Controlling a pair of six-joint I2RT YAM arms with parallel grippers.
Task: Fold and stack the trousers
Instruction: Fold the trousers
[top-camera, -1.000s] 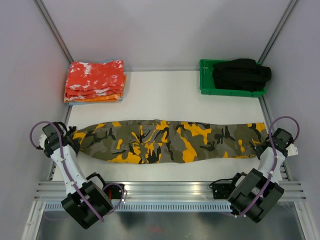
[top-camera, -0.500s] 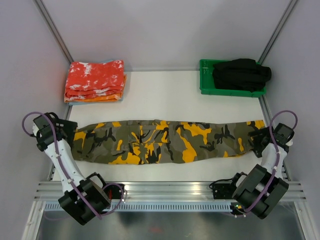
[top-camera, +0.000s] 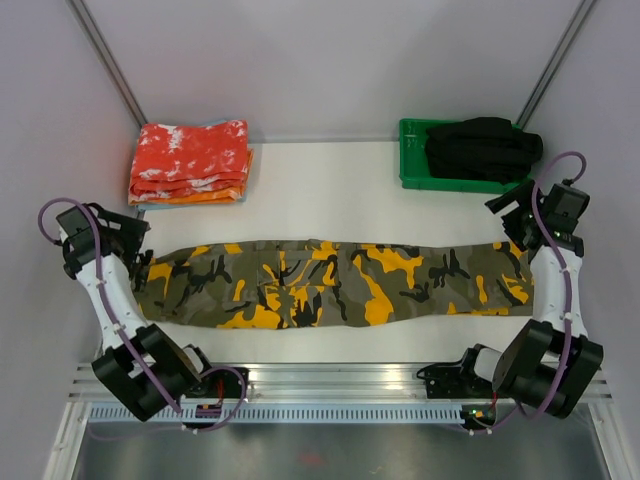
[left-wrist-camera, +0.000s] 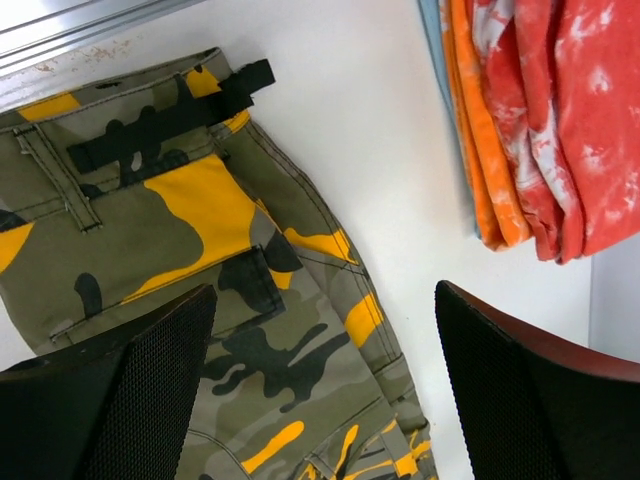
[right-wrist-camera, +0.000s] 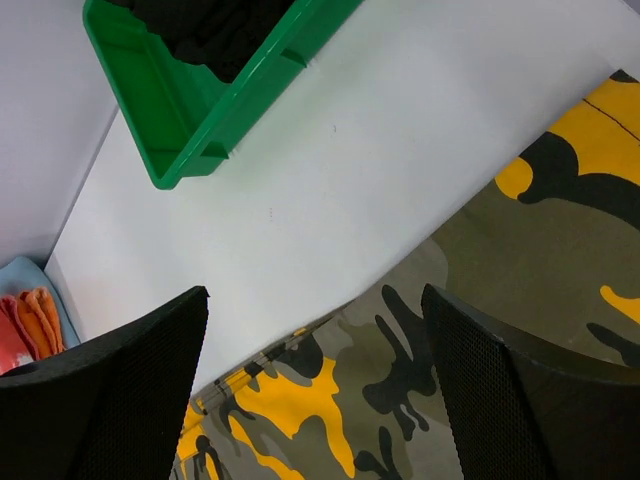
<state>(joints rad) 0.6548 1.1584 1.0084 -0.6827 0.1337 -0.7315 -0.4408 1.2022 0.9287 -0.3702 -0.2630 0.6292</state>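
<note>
The camouflage trousers (top-camera: 340, 283) lie flat and stretched out left to right across the white table. Their waistband end (left-wrist-camera: 150, 230) is at the left and the leg end (right-wrist-camera: 480, 290) at the right. My left gripper (top-camera: 138, 242) hovers open just off the waistband end. In its wrist view the left gripper (left-wrist-camera: 325, 390) has wide-apart fingers with only cloth and table below. My right gripper (top-camera: 508, 222) hangs open above the far corner of the leg end. Nothing sits between the fingers of the right gripper (right-wrist-camera: 315, 390) in its wrist view.
A stack of folded red-orange speckled cloths (top-camera: 190, 162) lies at the back left, also in the left wrist view (left-wrist-camera: 540, 120). A green tray (top-camera: 412, 170) holding a black garment (top-camera: 482, 148) stands at the back right, close behind my right gripper. Walls stand on both sides.
Both grippers have opened and let go of the trousers' ends. Each has risen and drawn back from the cloth, the right one toward the green tray. The trousers stay flat.
</note>
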